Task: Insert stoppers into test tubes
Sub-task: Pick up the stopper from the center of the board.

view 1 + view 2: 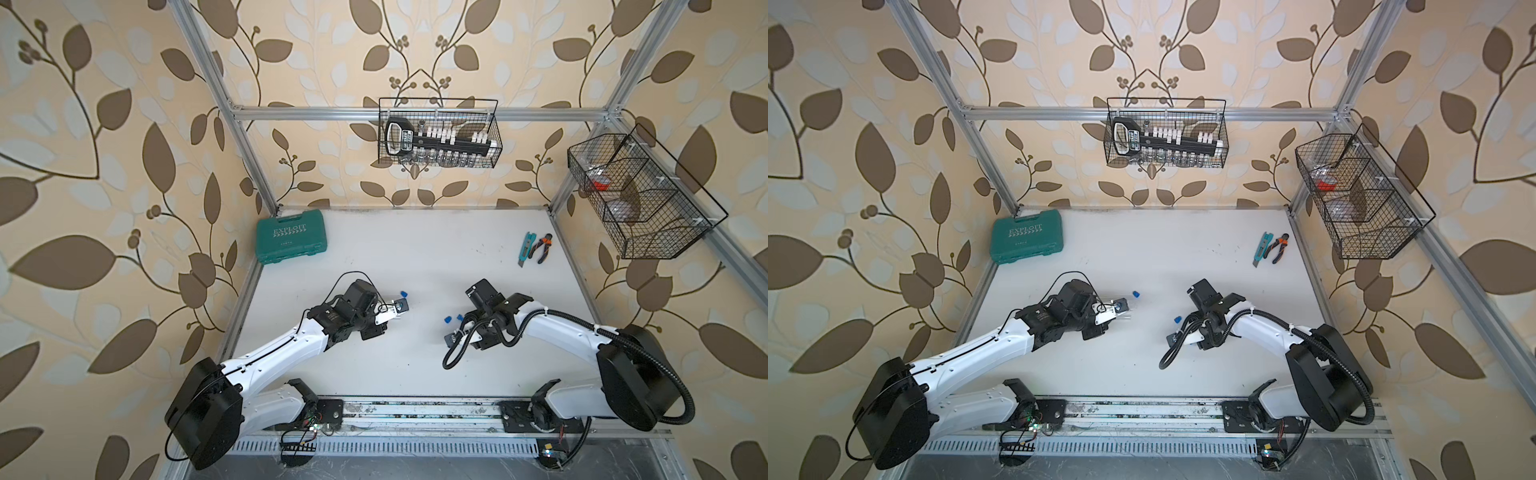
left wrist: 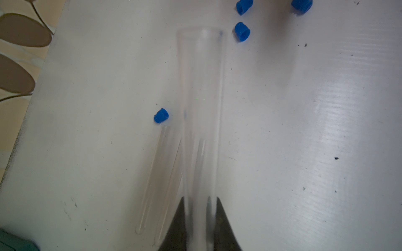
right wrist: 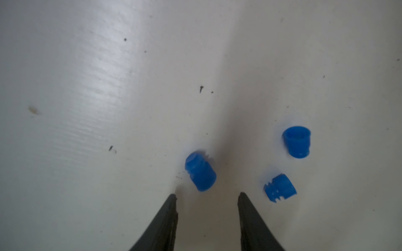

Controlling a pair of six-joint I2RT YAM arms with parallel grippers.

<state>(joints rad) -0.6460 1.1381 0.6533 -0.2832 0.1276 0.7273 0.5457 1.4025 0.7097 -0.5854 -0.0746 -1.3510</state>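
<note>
My left gripper (image 2: 201,202) is pinched tight on a tube (image 2: 201,87). The tube juts straight out ahead of the jaws, raised off the table (image 2: 315,130), with its open end away from the hand. Three more tubes (image 2: 156,173) lie flat on the table below and to one side of the tips, side by side, rounded ends towards the hand. A lone stopper (image 2: 161,115) lies just past their open ends, beside the held tube.

My right gripper (image 3: 207,195) hangs low over the table, jaws spread, with nothing between them. The near stopper (image 3: 200,171) lies on its side just ahead of the tips, in line with the gap. A ribbed stopper (image 3: 279,188) lies just outside one finger. A third stopper (image 3: 297,141) sits further ahead on that same side, showing me its hollow end. None of the three touch.
</note>
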